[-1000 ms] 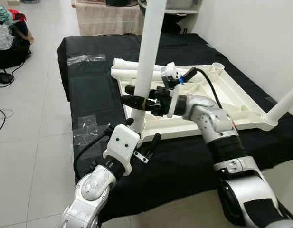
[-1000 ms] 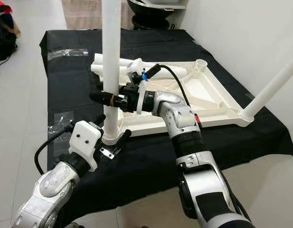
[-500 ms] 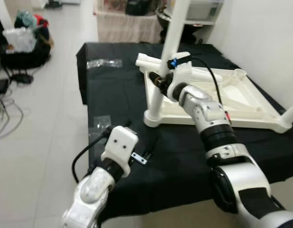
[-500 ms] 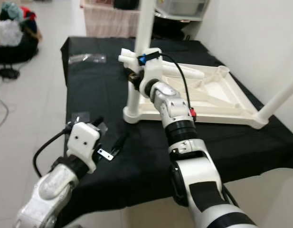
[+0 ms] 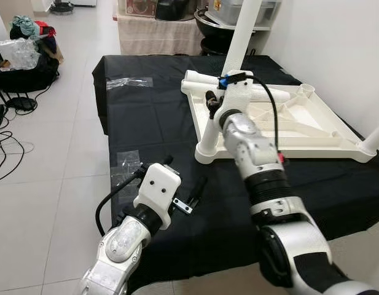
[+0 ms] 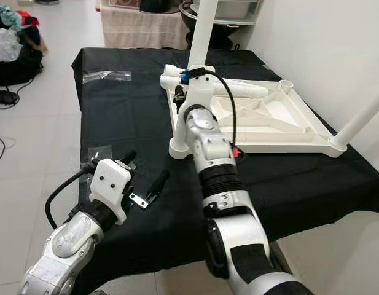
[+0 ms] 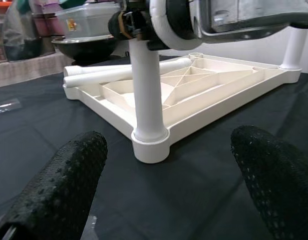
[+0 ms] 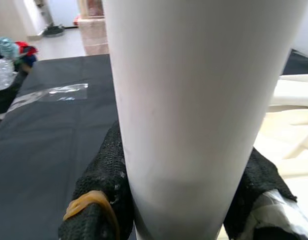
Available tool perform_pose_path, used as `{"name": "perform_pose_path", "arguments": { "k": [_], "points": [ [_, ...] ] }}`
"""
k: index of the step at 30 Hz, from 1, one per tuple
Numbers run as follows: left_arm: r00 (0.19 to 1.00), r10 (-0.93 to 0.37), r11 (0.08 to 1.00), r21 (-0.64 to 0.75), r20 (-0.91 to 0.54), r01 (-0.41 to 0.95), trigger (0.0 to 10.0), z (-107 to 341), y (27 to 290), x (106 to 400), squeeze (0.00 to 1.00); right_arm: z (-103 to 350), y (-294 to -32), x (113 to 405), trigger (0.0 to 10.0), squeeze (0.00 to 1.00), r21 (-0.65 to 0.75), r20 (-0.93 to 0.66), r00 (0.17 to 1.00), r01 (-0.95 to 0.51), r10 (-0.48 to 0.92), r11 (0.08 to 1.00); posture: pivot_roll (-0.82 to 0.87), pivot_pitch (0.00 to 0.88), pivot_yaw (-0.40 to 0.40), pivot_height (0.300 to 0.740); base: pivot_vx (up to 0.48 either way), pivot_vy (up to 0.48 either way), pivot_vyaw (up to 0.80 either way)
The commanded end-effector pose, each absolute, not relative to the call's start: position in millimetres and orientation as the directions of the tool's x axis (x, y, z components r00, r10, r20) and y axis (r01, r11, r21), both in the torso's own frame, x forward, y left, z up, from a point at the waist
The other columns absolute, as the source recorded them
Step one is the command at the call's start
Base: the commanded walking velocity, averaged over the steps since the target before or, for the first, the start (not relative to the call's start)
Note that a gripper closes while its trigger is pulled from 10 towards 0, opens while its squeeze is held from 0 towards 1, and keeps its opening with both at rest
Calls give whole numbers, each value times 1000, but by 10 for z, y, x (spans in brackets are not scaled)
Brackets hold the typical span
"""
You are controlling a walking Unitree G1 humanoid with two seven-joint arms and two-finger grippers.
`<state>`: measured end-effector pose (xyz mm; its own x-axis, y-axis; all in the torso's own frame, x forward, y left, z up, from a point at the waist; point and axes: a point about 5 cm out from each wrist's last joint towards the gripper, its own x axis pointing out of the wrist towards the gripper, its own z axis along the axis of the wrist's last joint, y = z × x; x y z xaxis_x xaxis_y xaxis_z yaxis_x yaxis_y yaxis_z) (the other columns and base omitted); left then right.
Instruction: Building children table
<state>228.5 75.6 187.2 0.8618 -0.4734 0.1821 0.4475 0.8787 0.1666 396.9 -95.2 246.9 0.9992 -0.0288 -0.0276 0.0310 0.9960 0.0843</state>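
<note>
The white children's table top (image 5: pixel 312 132) lies upside down on a table under a black cloth (image 5: pixel 152 123). One white leg (image 5: pixel 237 46) stands upright in its near left corner socket (image 5: pixel 206 152). My right gripper (image 5: pixel 215 106) is shut on this leg partway up; in the right wrist view the leg (image 8: pixel 188 100) sits between both black fingers (image 8: pixel 106 190). My left gripper (image 5: pixel 185 171) hovers open over the cloth, short of the socket, with nothing between its fingers (image 7: pixel 59 190). Another leg (image 5: pixel 375 136) stands at the right corner. Two loose legs (image 5: pixel 198 80) lie on the top's far side.
Clear plastic bags (image 5: pixel 131 81) lie on the cloth at the far left, and more (image 5: pixel 125 161) near my left gripper. Bags and clothes (image 5: pixel 23 49) and cables (image 5: pixel 5 141) lie on the floor to the left. A white wall (image 5: pixel 336 43) runs close along the right.
The camera has shifted. My left gripper has hardly moved, and the leg's base is now farther from it. The right gripper keeps its hold on the upright leg.
</note>
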Motion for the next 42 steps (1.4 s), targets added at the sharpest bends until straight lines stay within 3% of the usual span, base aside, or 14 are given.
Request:
{"name": "perform_pose_path", "arguments": {
  "k": [1,3,4,5,6,15,16,23,29,36,38,40,42],
  "points": [
    [861,-476,877,160,178,452,10000,1847,735,2278,0,2131,-1179,3947,0,0,38,-166,972,176,-167,984,75,93,-133,740,0,0,0],
    [861,-477,877,160,177,453,10000,1846,734,2277,0,2133,-1197,3936,0,0,42,-165,968,197,-187,980,75,93,-133,740,0,0,0],
    [860,-478,876,160,177,454,10000,1841,730,2274,0,2179,-1187,3928,10000,0,74,-136,975,185,-174,980,72,87,-132,740,0,0,0],
    [860,-478,876,160,177,454,10000,1841,730,2274,0,2179,-1187,3928,10000,0,74,-136,975,185,-174,980,72,87,-132,740,0,0,0],
    [860,-479,876,160,177,455,10000,1840,728,2277,0,2218,-1168,3929,10000,1000,97,-107,983,163,-153,982,70,88,-130,740,0,0,0],
    [861,-475,878,161,182,450,10000,1858,740,2301,0,2390,-1061,3904,10000,1000,116,8,994,105,-107,988,67,95,-124,740,0,0,0],
    [861,-476,878,162,181,451,10000,1855,738,2302,0,2403,-1017,3899,10000,0,107,23,998,57,-60,993,65,93,-124,740,0,0,0],
    [860,-478,877,160,182,453,10000,1856,730,2314,0,2204,-877,3794,10000,0,30,-25,996,-90,91,995,60,98,-123,740,0,0,0],
    [860,-477,877,160,179,453,10000,1850,744,2317,0,1931,-1079,3632,10000,0,-16,-66,998,-17,16,1000,60,90,-123,740,0,0,0],
    [862,-477,877,161,170,454,10000,1826,758,2321,0,1838,-1480,3452,10000,0,-46,42,997,64,-62,997,56,90,-120,740,0,0,0],
    [862,-478,876,162,170,454,10000,1826,759,2323,0,1846,-1473,3437,10000,0,-19,53,999,11,-10,1000,56,91,-119,740,0,0,0],
    [862,-478,876,162,170,454,10000,1828,761,2325,0,1828,-1374,3405,10000,0,13,32,981,-191,191,982,56,90,-118,740,0,0,0],
    [862,-478,876,163,169,454,10000,1826,763,2327,0,1701,-1306,3351,10000,0,10,-89,918,-386,386,922,55,91,-117,740,0,0,0]
  ]
}}
